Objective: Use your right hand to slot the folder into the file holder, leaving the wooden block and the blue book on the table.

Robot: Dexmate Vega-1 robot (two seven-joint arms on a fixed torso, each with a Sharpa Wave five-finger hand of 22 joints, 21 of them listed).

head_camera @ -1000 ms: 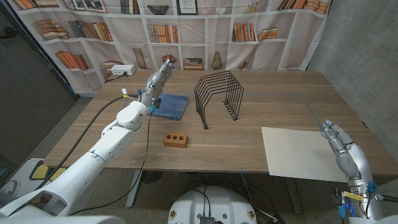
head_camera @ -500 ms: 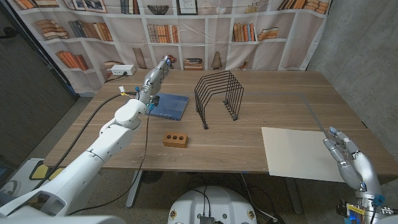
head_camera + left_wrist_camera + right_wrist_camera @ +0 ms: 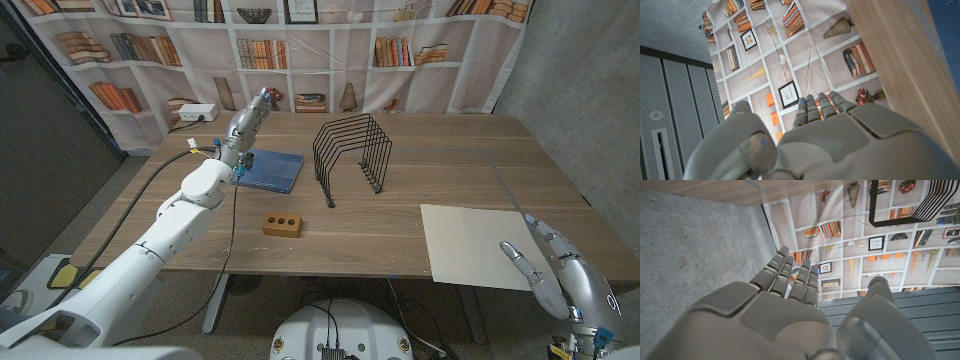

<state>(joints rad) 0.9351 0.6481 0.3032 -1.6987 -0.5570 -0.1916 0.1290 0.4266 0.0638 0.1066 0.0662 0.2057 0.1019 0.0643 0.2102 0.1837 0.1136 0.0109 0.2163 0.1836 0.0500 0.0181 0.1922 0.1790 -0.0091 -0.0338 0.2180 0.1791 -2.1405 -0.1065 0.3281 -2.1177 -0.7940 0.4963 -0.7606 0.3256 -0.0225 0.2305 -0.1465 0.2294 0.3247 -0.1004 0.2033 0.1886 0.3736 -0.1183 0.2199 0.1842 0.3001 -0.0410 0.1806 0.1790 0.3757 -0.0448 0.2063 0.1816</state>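
Right hand: empty, fingers apart, hanging at the table's near right corner beside the folder, touching nothing
Left hand: empty, fingers stretched out, raised over the far left of the table behind the book
Folder: flat on the table, near right, well apart from the holder
Holder: wire rack standing mid-table, slots open
Book and block: on the table left of the holder, to be left alone
Step in hand: reaching for the folder; likely best to pinch its near edge where it sticks out past the table edge, then stand it upright before aiming at a slot
Views: the head view shows folder, block and book; the right wrist view catches the holder beyond the fingers
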